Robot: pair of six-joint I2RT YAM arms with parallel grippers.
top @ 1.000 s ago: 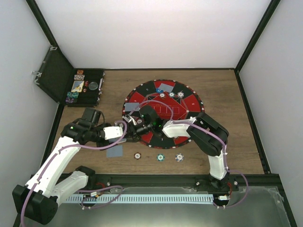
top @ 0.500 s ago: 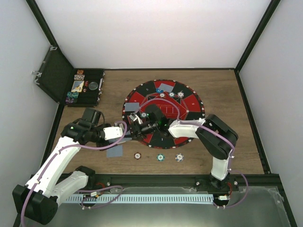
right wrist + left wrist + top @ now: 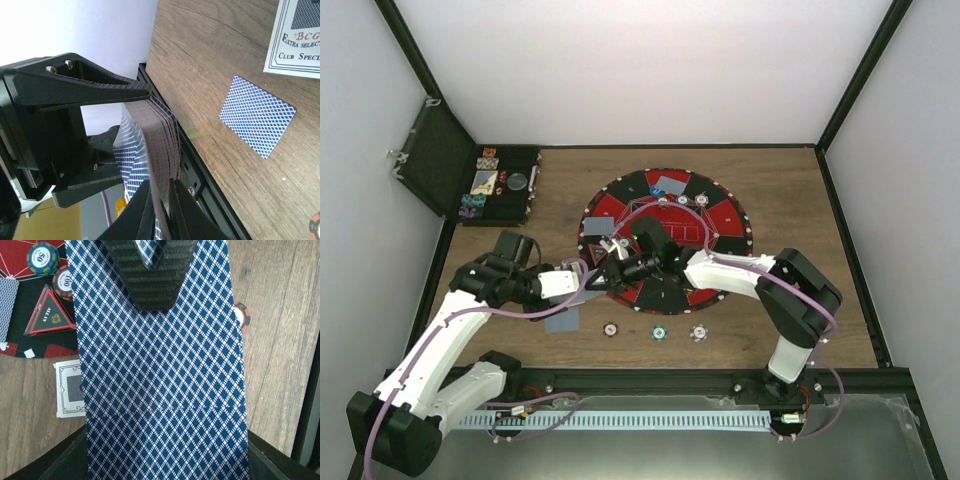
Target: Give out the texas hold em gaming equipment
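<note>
1. Two robot arms meet over the near-left rim of a round red-and-black mat (image 3: 720,215) on a wooden counter (image 3: 800,300).
2. The left fingers (image 3: 95,87) are clamped on a deck (image 3: 160,380) of cards with blue diamond backs. One black finger presses on one side edge and the other on the opposite side edge, holding the deck clear of the counter.
3. The right fingers (image 3: 141,217) stand almost together and pinch the edge of the deck opposite the left fingers. How many cards they have hold of cannot be told.
4. A loose card (image 3: 257,116) lies face down on the bare wood below the deck, near a white printed card (image 3: 300,35).
5. A row of three chips (image 3: 659,333) lies on the counter between the mat and the arm bases.
6. Three far chips (image 3: 682,200) sit in a line on the far half of the mat. A mat card (image 3: 670,185) lies face down just beyond them, and another lies at the mat's left edge.
7. An open black case (image 3: 450,170) stands at the far-left corner of the counter, with more chips in its tray.
8. The left wrist view shows a triangular "ALL IN" marker (image 3: 50,315) on the mat, with two stacked-looking chips just beyond it. An orange chip (image 3: 241,315) peeks out from behind the deck's right edge.
</note>
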